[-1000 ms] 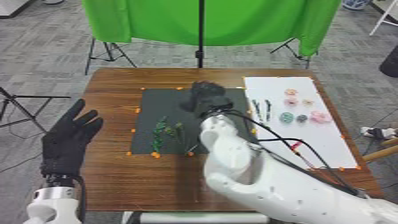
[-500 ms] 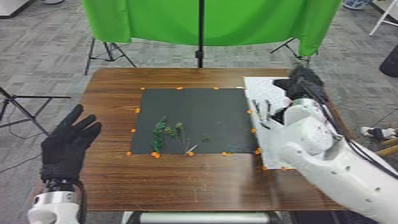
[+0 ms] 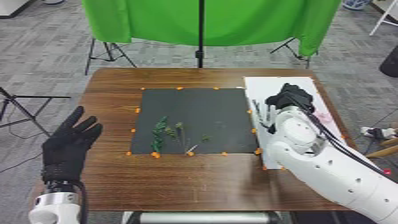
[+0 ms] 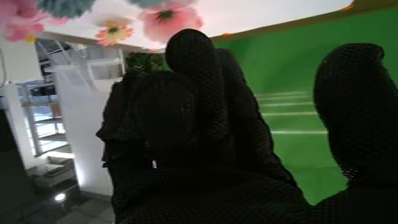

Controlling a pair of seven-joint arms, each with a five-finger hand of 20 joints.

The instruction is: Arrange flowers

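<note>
The right hand [image 3: 291, 95] has drawn back toward the robot since the last frame and slightly to the left, and is over the white sheet [image 3: 260, 88]; a pink blossom [image 3: 325, 118], then behind the arm, is now in view beside it.

On the dark mat [image 3: 195, 105], left of the sheet, a leafy green sprig [image 3: 160, 134] lies lengthwise, its long axis running nearly straight away from the robot; a budded sprig [image 3: 179, 128] lies just to its right, buds pointing away and thin stem slanting nearer and rightward; a small green piece [image 3: 206, 138] rests farther right; all three lie where they did.

The right hand [image 4: 209, 125] has its fingers close together, curled, with the thumb held wide of them; whether they touch anything I cannot tell; beyond the fingertips, in the wrist view, are a pink flower [image 4: 169, 22], a smaller orange-pink one [image 4: 114, 34] and a blue-grey one [image 4: 67, 6].

The left hand [image 3: 67, 152] is above the left side of the brown table [image 3: 160, 185], fingers extended and somewhat spread, holding nothing; green cloth [image 3: 142, 20] hangs beyond the table's far edge.
</note>
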